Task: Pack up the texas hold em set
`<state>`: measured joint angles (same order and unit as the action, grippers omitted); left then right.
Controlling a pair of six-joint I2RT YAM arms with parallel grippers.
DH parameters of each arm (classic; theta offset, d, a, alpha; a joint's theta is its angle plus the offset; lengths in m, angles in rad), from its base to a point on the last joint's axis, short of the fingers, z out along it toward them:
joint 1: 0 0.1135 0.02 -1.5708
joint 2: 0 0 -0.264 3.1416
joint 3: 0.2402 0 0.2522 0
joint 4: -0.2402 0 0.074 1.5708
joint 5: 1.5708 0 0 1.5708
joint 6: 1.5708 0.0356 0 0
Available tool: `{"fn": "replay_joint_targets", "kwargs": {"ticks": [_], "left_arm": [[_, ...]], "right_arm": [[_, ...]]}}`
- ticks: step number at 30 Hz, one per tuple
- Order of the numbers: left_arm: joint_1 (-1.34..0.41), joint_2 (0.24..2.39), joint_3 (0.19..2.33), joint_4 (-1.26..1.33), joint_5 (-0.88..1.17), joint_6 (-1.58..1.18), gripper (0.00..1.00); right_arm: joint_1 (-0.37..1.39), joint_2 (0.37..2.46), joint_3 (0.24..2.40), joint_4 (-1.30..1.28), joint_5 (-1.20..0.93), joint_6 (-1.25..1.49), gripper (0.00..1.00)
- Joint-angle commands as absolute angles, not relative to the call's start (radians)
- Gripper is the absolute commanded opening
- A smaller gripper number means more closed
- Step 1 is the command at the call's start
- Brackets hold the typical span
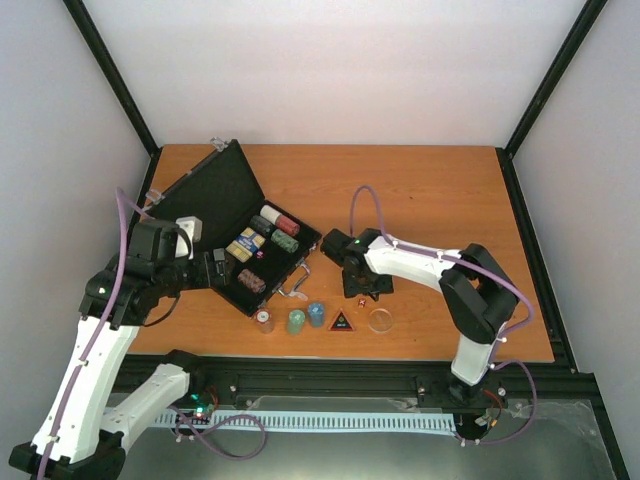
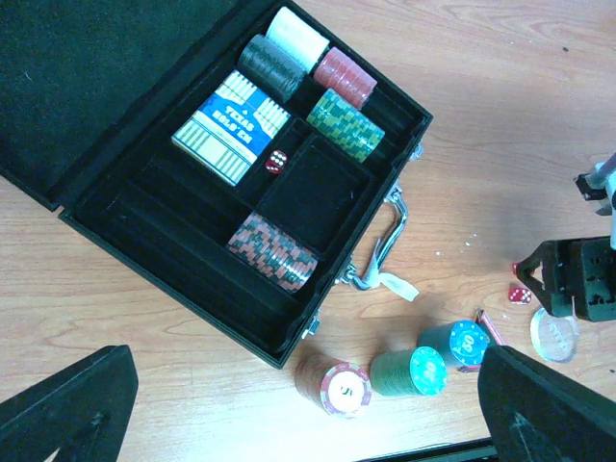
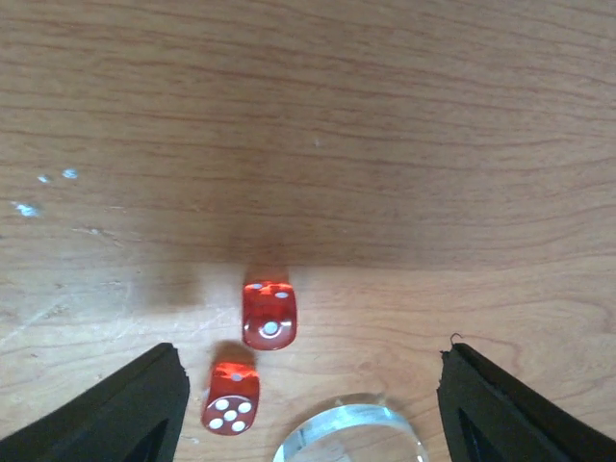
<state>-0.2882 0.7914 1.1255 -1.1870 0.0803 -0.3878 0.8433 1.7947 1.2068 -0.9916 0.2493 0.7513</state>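
The two small translucent red dice (image 3: 269,315) look light, hard and smooth. Pinched at a corner they would probably skate or tumble, so the safer hold is across flat opposite faces, one die at a time. They lie on the wood-grain table (image 3: 385,144), slightly apart, one at about 11 o'clock of the other. The right gripper (image 3: 310,385) hangs over them with its black fingers spread wide, holding nothing.

At 5 o'clock of the dice is the clear round plastic disc (image 3: 346,431). It looks thin and slick, and is likely hard to lift except by its rim.

The loose red-and-white chip stack (image 2: 337,385), green chip stack (image 2: 409,371) and blue chip stack (image 2: 460,345) would likely shear apart unless squeezed along their length. They lie at 5 o'clock of the flat black rectangular case (image 2: 313,197).

The case is open, its lid laid back and its silver handle (image 2: 380,245) towards the chips. Inside are a blue-and-white card deck (image 2: 231,125), several chip rows and one red die in the case (image 2: 275,162), with some compartments bare.

The left gripper (image 2: 308,414) is also wide and empty, above the case's near side. From above, the case lies at 9 o'clock of the table's middle. The loose pieces, including a small black triangle (image 1: 342,321), line the near edge at 6 o'clock.
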Motion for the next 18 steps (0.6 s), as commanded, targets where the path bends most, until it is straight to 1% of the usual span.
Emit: {"fn": "replay_joint_targets", "kwargs": {"ticks": [1,3,5,6,11,13,14,18], "left_arm": [[-0.293,0.79,1.127,-1.16,0.107,-0.379,1.0],[-0.294,0.791,1.128,-1.159,0.106,-0.379,1.0],[-0.293,0.794,1.128,-1.159,0.107,-0.382,1.0],[-0.293,0.793,1.128,-1.158,0.107,-0.383,1.0],[-0.293,0.785,1.127,-1.163,0.102,-0.393,1.0],[-0.293,0.779,1.125,-1.167,0.098,-0.398,1.0],[-0.293,0.778,1.123,-1.168,0.096,-0.399,1.0],[-0.293,0.775,1.12,-1.17,0.093,-0.403,1.0]], "right_arm": [[0.819,1.76,1.175,-0.92,0.216,0.796,0.7],[0.815,1.766,1.18,-0.909,0.206,0.777,0.67],[0.813,1.779,1.186,-0.907,0.201,0.769,0.6],[0.812,1.783,1.186,-0.905,0.199,0.77,0.59],[0.796,1.789,1.153,-0.879,0.179,0.774,0.56],[0.783,1.786,1.131,-0.858,0.155,0.767,0.5],[0.778,1.786,1.124,-0.848,0.147,0.764,0.49],[0.772,1.796,1.117,-0.839,0.136,0.744,0.47]]}}
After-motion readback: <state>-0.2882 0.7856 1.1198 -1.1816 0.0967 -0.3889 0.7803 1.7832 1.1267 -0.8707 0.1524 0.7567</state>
